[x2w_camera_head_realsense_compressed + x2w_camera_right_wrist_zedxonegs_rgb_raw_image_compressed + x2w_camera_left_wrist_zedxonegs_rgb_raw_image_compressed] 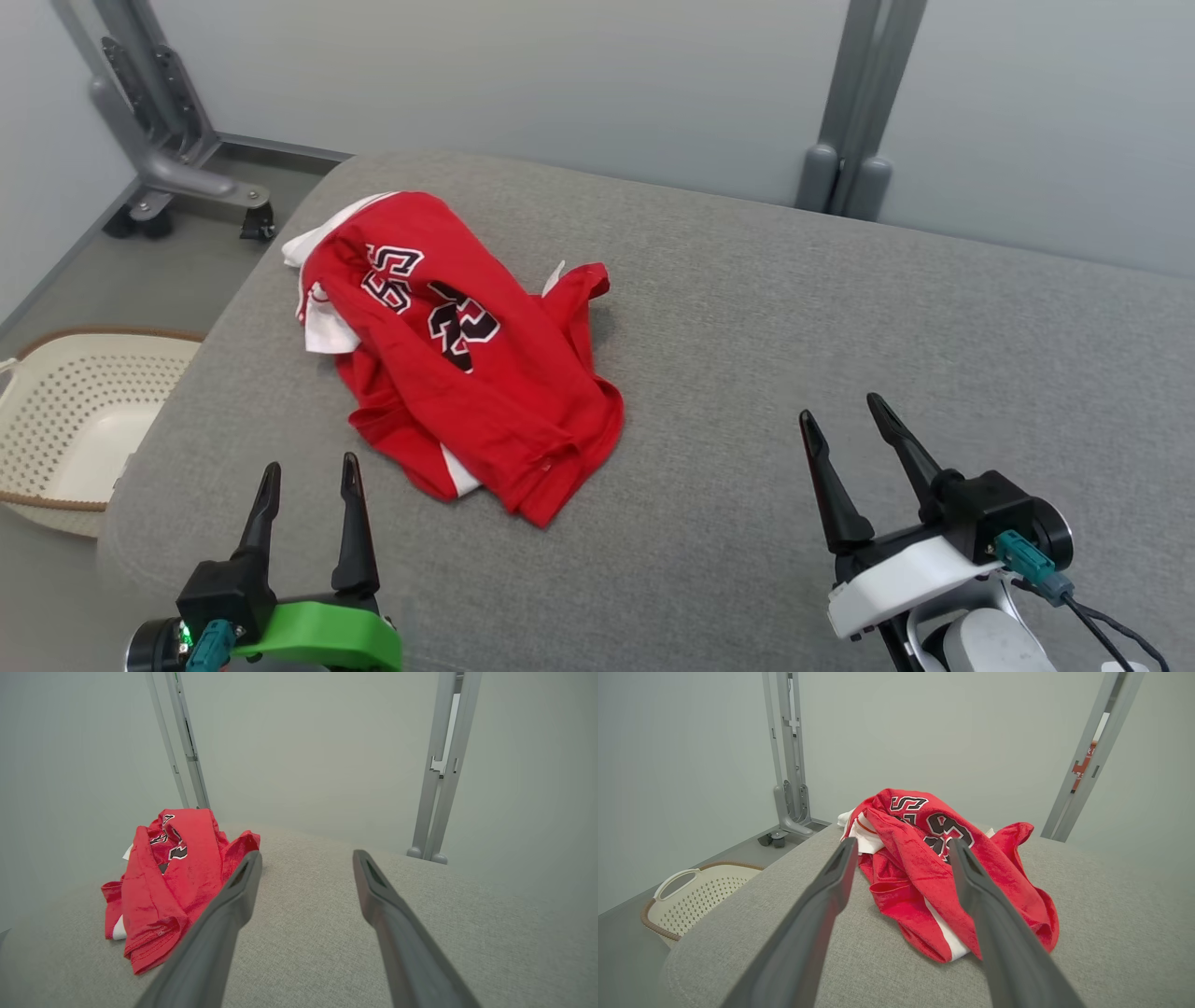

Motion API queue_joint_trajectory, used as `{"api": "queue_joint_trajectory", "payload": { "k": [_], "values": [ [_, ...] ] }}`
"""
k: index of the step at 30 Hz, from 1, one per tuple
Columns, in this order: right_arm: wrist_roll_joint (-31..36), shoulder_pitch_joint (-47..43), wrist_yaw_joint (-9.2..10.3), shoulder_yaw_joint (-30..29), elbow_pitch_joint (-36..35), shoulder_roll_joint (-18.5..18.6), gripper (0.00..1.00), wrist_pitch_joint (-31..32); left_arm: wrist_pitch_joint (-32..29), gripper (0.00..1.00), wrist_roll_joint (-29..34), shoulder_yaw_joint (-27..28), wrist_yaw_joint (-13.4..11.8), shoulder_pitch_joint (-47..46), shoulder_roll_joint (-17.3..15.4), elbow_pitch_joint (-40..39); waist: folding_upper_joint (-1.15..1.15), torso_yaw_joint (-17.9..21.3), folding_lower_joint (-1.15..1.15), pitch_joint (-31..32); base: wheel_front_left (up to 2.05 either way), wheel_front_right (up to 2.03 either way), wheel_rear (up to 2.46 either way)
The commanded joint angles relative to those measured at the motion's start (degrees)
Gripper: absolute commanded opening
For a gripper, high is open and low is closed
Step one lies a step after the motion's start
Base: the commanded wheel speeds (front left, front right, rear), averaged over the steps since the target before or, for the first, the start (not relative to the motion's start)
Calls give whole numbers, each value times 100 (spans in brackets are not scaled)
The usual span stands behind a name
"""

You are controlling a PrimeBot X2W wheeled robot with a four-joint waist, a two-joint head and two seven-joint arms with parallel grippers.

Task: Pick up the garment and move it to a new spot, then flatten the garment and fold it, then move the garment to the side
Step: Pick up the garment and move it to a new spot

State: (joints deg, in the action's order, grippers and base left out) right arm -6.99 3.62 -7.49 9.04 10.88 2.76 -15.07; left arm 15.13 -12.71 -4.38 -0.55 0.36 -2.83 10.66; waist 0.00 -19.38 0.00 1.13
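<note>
The red jersey (467,364) lies crumpled on the grey cushion (840,308). The left hand (310,464) and right hand (838,407) are open, empty. No step is completed.

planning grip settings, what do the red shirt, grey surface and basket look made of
Shirt: soft matte knit cloth, it creases and slumps. Surface: grey woven upholstery, fine weave shows, edge looks padded. Basket: probably cream plastic, moulded holes, brown braided-looking rim.

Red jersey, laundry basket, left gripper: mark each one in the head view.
red jersey (504,411), head view, on the red fabric below the number.
laundry basket (65,411), head view, on its perforated inner wall.
left gripper (310,464), head view, midway between the tips of its open jaws.
</note>
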Motion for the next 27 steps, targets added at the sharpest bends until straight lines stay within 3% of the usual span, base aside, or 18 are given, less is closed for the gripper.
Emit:
{"api": "queue_joint_trajectory", "payload": {
  "k": [1, 13, 27],
  "values": [
    [-55, -27, 0, 18, 27, 22, 100, -16, 4, 100, 83, 33, -1, 87, -12, -3, 0, -355, 0, 75, 0, 0, 0],
    [-165, 10, -1, 110, 58, 22, 100, -16, 3, 100, -22, 180, -7, 114, -11, 19, 0, -605, 0, 64, 0, 0, 0],
    [60, 259, 0, 51, -21, 23, 100, -16, 4, 100, 25, 718, 95, -286, -11, -1, 0, -230, 0, -394, 0, 0, 0]
  ]
}}
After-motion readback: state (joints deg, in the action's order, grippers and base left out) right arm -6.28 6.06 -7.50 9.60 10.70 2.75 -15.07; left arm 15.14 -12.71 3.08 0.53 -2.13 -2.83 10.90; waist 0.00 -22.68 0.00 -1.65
